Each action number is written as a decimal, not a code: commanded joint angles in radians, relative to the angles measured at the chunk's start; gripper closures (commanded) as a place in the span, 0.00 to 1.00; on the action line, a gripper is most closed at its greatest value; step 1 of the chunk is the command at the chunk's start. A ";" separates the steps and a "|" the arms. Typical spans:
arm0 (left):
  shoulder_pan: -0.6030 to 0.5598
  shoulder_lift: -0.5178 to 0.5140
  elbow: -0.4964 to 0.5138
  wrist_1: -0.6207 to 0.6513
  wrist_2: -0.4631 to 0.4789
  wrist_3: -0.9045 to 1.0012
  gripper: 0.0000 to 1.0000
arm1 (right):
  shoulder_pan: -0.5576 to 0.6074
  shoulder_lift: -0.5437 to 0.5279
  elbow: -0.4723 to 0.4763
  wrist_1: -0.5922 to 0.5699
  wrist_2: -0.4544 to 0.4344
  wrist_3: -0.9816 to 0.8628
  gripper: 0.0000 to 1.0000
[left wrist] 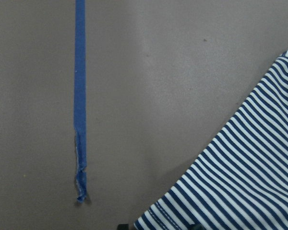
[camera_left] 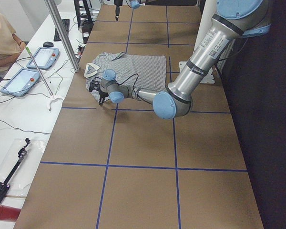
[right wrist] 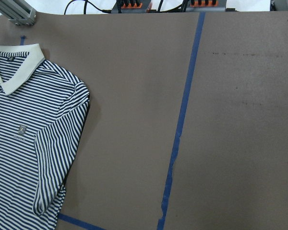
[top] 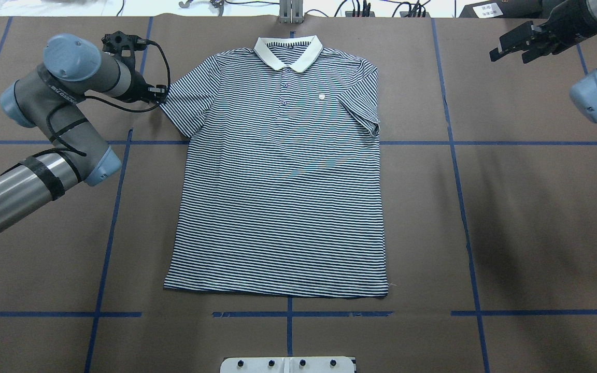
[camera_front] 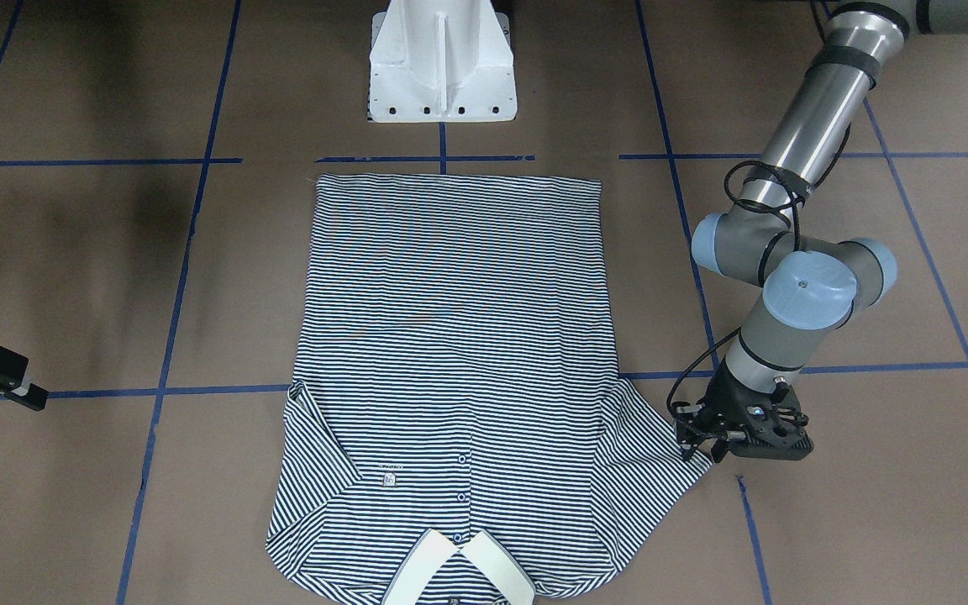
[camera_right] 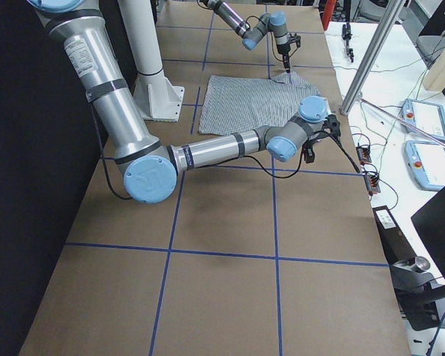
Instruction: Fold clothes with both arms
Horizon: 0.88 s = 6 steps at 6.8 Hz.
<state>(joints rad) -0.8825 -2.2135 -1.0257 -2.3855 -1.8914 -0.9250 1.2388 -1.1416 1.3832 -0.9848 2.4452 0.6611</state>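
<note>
A striped polo shirt lies flat and face up in the middle of the brown paper-covered counter, its long axis running straight away from the robot: the hem sits near the white pedestal and the cream collar at the far edge. The left pincer is low at the outer tip of the spread sleeve on the robot's left. In the wrist view its dark tips show slightly apart, with the stitched sleeve hem between them. It looks partly open and not yet clamped on the cloth, though that is a judgement. From that pincer the garment lies inward, toward the counter's centre, so the sleeve would probably be drawn across the chest. The right pincer hangs wide open and empty, above bare paper and well apart from the other sleeve, which lies tucked along the body. The left arm is plainly the nearer one. The knit is thin, soft and finely banded in navy and white, with small buttons down the placket and a tiny chest logo. It looks limp enough to slide or bunch if pinched by too little fabric. Blue tape lines divide the counter into a grid.
</note>
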 commanded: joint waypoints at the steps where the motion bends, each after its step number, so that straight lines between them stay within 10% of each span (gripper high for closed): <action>1: 0.000 -0.014 0.001 0.000 0.000 -0.002 1.00 | 0.001 -0.001 -0.006 -0.002 -0.002 -0.001 0.00; 6: 0.075 -0.069 -0.158 0.045 0.012 -0.315 1.00 | -0.012 -0.001 -0.032 -0.005 -0.018 -0.006 0.00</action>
<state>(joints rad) -0.8508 -2.2724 -1.1602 -2.3488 -1.8912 -1.1434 1.2318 -1.1432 1.3609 -0.9871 2.4336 0.6577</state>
